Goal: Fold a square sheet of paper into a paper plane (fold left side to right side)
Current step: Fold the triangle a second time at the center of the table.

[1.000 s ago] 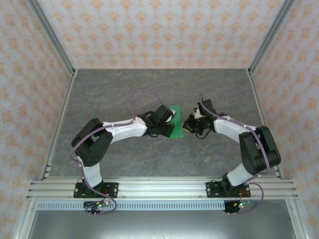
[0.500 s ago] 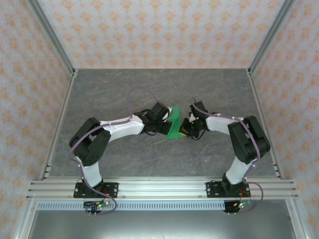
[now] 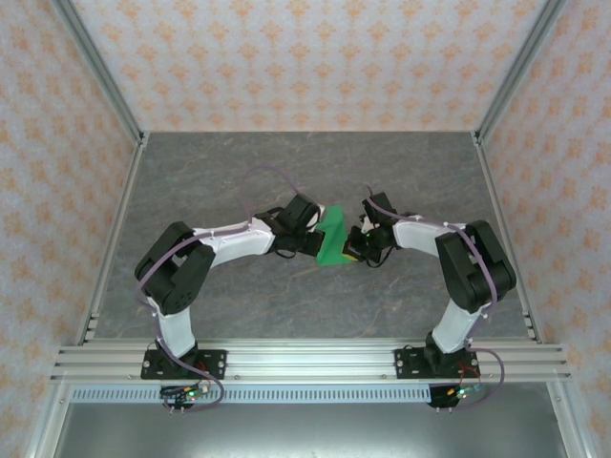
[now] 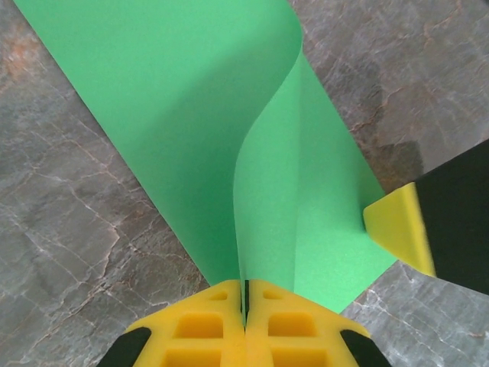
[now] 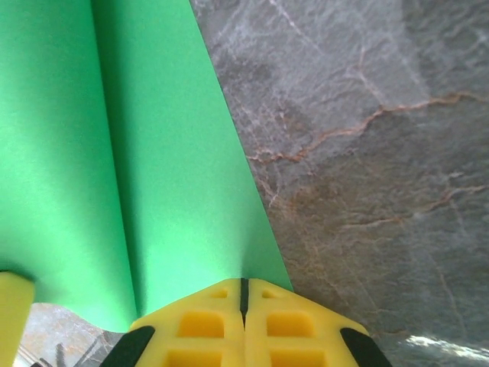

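Note:
The square sheet of paper (image 3: 334, 238) is bright green and lies mid-table between both arms. My left gripper (image 3: 322, 240) is shut on its left edge, which stands lifted and curls over toward the right. In the left wrist view the paper (image 4: 191, 115) runs straight into the closed yellow jaws of the left gripper (image 4: 246, 294). My right gripper (image 3: 355, 250) is shut, its tips resting down on the sheet's right edge. That right gripper's yellow fingertip (image 4: 397, 229) touches the paper near its corner. In the right wrist view the paper (image 5: 153, 153) passes under the closed right gripper (image 5: 244, 289).
The grey marbled tabletop (image 3: 239, 172) surrounds the sheet on all sides. Aluminium frame rails (image 3: 305, 361) cross the near edge, and patterned walls (image 3: 57, 143) close in the left, right and back. The left gripper's yellow finger (image 5: 11, 306) shows at the right wrist view's lower left corner.
The left gripper kept hold of the paper's left edge and shifted it only slightly, so the sheet still curls. The right gripper moved left onto the paper's right edge and has stayed there.

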Robot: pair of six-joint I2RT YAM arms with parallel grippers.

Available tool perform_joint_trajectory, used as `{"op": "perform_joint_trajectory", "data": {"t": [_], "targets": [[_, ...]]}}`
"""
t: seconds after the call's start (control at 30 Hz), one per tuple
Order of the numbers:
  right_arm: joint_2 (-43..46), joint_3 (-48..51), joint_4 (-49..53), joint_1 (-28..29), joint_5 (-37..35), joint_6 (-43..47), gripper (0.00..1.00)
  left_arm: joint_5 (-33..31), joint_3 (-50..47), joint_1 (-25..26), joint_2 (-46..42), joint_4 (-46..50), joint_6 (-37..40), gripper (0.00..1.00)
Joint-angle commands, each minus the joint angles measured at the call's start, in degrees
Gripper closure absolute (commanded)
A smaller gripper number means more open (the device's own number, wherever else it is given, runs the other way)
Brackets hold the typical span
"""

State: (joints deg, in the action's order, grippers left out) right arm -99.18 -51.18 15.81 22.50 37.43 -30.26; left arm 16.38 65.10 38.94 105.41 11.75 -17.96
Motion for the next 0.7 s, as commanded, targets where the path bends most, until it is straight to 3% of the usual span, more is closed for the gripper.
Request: {"op": "perform_joint_trajectory", "data": {"t": [0.0,0.67], "targets": [[-1.40,-0.55,4.62,0.27,-2.76,1.35,0.95,0.80,-0.06,-0.43,1.59,-1.06,1.01,0.96],[-1.34,0.03,5.40,0.31,-2.89,1.98,0.95,0.52,0.99,-1.58,3.62,-2.67,1.03,0.96]]}}
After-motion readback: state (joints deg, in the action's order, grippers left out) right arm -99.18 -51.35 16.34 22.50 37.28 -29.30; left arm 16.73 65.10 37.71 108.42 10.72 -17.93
